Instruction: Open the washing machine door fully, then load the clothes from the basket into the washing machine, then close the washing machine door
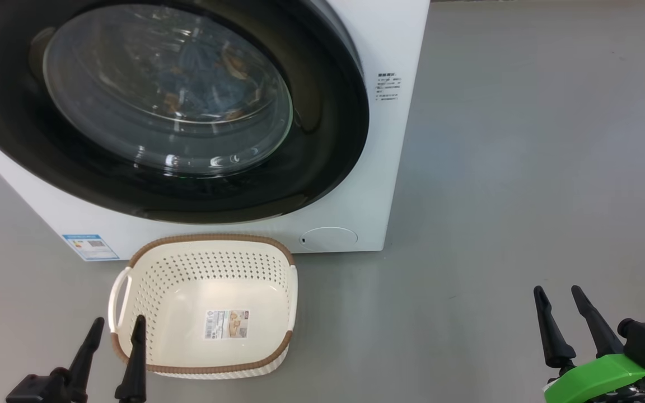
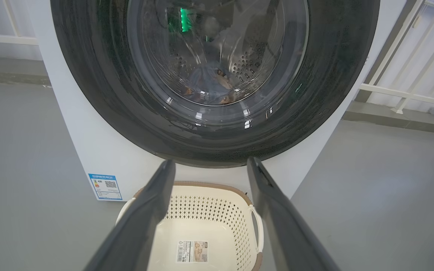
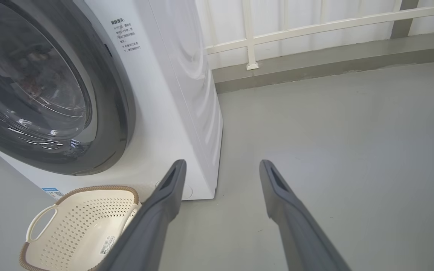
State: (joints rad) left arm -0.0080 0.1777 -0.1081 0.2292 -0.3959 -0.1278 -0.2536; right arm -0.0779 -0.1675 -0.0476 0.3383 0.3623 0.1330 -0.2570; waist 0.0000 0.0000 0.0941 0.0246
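The white washing machine (image 1: 395, 140) stands ahead with its round black-rimmed door (image 1: 311, 168) flat against the front. Through the glass, the blue bear-print clothes (image 2: 211, 86) lie in the steel drum. On the floor before the machine sits the cream basket (image 1: 205, 280), holding nothing but its paper label. My left gripper (image 1: 118, 324) hangs open at the basket's near left corner, fingers empty. Off to the right over bare floor, my right gripper (image 1: 557, 294) is open and empty too. The door (image 3: 115, 124) and basket (image 3: 70, 229) also appear in the right wrist view.
Grey floor (image 1: 524, 196) spreads wide to the right of the machine. A white railing (image 3: 315, 26) and a low grey kerb (image 3: 315, 64) run behind it. A blue-white energy label (image 1: 90, 246) and a round cover (image 1: 328, 239) mark the machine's lower front.
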